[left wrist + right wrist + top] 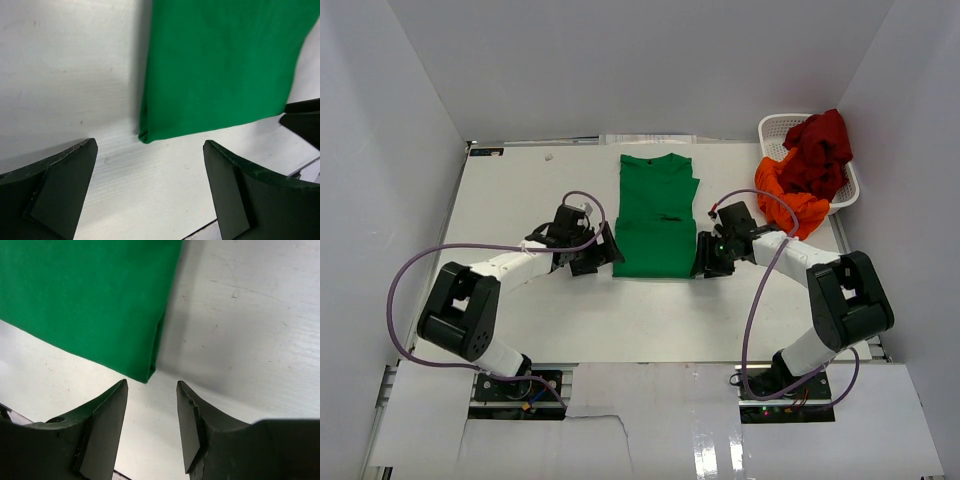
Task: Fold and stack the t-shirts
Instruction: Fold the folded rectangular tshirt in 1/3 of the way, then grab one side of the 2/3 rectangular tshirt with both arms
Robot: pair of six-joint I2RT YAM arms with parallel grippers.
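The green t-shirt [656, 212] lies on the table, folded into a long strip, collar at the far end. My left gripper [607, 250] is open and empty just off its near left corner [145, 136]. My right gripper [703, 256] is half-closed and empty just off its near right corner [149, 375]. The orange t-shirt [790, 196] and the dark red t-shirt [820, 150] lie bunched in the white lattice basket [775, 127] at the far right, the orange one spilling over its near edge.
The white table [520, 200] is walled on three sides by white panels. A strip of tape or paper [650, 139] runs along the far edge. The right gripper's dark fingers [305, 117] show at the right edge of the left wrist view.
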